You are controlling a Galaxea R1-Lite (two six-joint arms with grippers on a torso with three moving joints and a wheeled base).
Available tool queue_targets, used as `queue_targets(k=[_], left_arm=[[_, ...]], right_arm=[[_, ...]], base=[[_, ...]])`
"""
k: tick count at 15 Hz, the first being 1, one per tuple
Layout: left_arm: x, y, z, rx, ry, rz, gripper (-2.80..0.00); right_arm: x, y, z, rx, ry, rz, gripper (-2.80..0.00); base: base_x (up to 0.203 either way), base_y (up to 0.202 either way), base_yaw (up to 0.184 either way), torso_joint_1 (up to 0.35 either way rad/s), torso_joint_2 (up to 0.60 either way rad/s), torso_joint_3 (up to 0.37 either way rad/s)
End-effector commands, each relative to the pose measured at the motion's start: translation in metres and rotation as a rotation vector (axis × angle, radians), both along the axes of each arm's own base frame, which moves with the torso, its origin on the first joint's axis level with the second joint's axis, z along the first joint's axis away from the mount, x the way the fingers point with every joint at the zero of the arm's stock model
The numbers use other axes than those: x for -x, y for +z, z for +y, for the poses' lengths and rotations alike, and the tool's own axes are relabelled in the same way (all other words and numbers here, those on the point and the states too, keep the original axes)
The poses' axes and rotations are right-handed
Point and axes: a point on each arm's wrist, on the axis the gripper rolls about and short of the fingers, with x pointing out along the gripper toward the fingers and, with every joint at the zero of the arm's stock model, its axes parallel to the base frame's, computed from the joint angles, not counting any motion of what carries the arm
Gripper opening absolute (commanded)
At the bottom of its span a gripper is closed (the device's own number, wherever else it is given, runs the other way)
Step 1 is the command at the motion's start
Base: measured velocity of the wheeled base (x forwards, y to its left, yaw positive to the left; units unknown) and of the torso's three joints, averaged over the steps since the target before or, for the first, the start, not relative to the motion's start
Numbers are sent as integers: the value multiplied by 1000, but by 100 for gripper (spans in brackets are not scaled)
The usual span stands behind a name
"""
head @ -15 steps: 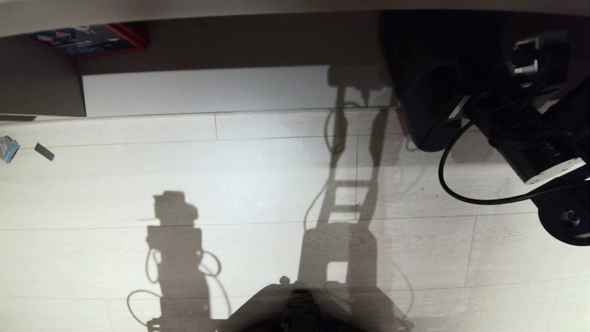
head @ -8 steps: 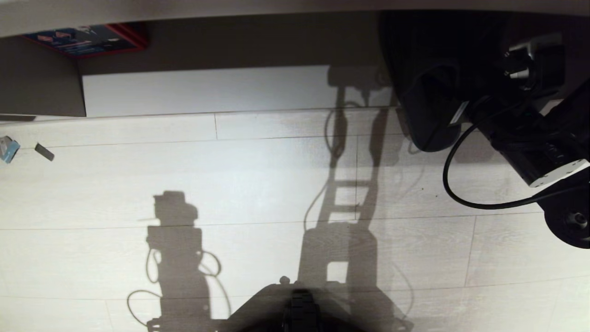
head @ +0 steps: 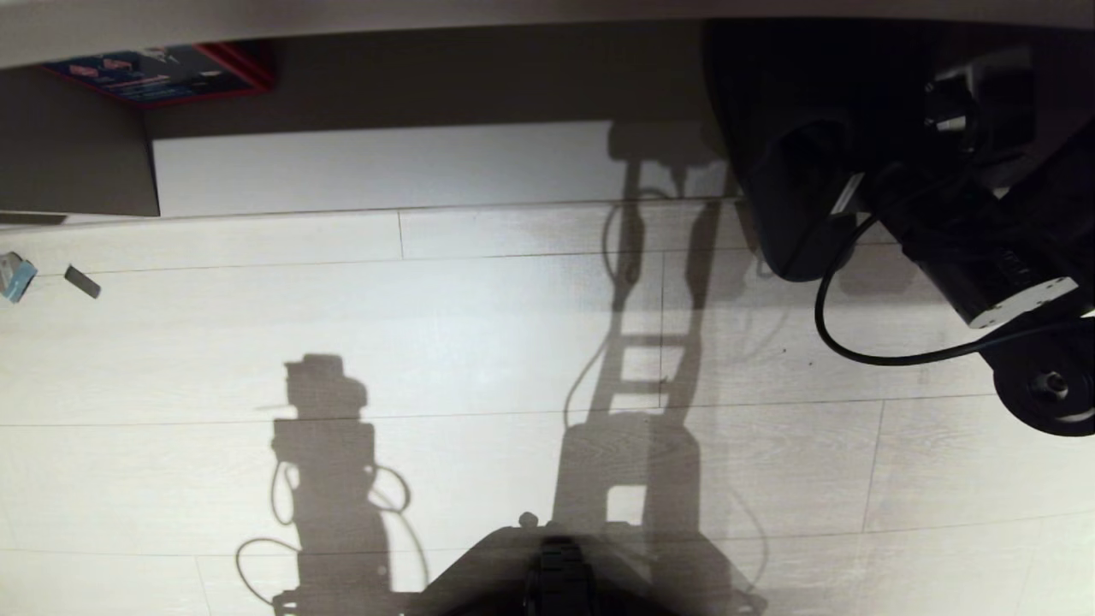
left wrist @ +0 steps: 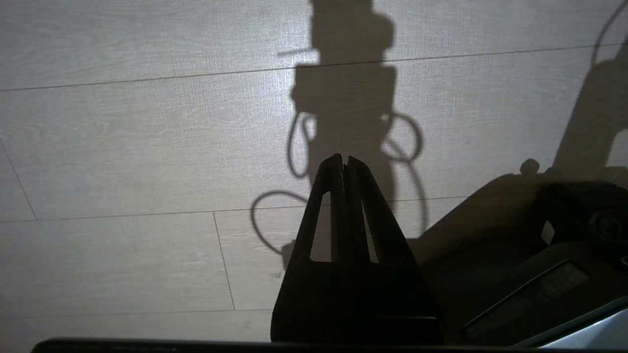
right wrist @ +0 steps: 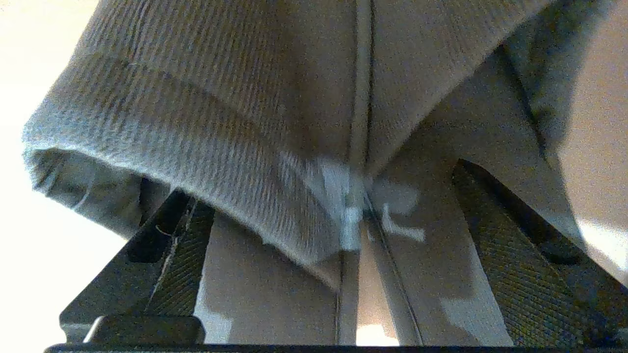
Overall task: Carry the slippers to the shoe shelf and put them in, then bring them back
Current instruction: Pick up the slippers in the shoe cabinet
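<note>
Right gripper (right wrist: pixel 333 255): fingers (right wrist: pixel 515 264) are standing spread wide, nothing pinched between them. The fabric is lying just beyond the fingertips, over and between the two spread fingers, not clamped.

Slippers (right wrist: pixel 206 122): grey ribbed fabric, rounded edge, is filling the space directly ahead of the right gripper. In the head view a dark rounded mass (head: pixel 804 197) is sitting just ahead of the right gripper at the shelf mouth, half on the floor (head: pixel 479 342). Whether this is one slipper or the pair cannot be told. Long axis appears to be running away from the gripper into the shelf; judgement only.

Shoe shelf (head: pixel 385 167): pale bottom board is lying beyond the right gripper, under a dark overhang.

Left gripper (left wrist: pixel 343 164): fingers are pressing together, empty, pointing at bare floor, well apart from the slippers. The right arm is far the nearer for any regrasp.

Red-edged box (head: pixel 162 73): resting far to the left of the right gripper.
</note>
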Motion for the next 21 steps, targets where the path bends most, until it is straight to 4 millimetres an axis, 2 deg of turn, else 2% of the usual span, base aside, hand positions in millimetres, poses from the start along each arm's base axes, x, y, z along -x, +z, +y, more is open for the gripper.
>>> queue_targets(k=[1, 4, 8, 9, 16, 21], left_arm=[[-1, -2, 0, 0, 1, 8, -280], [-1, -2, 0, -1, -1, 8, -280], [-1, -2, 0, -1, -1, 8, -280], [-1, -2, 0, -1, 0, 8, -280], [-1, -2, 0, -1, 1, 7, -280], [-1, -2, 0, 5, 1, 7, -280]], right_arm=[[-15, 0, 4, 1, 8, -20, 0], [-25, 8, 10, -4, 27, -57, 0], [-28, 18, 13, -1, 51, -102, 0], [-31, 16, 14, 0, 52, -102, -280], [-35, 16, 14, 0, 48, -107, -280], [-23, 21, 15, 3, 63, -112, -280]], base=[[0, 0, 0, 0, 0, 0], [0, 0, 0, 0, 0, 0], [0, 0, 0, 0, 0, 0], [0, 0, 0, 0, 0, 0], [0, 0, 0, 0, 0, 0], [0, 0, 0, 0, 0, 0]])
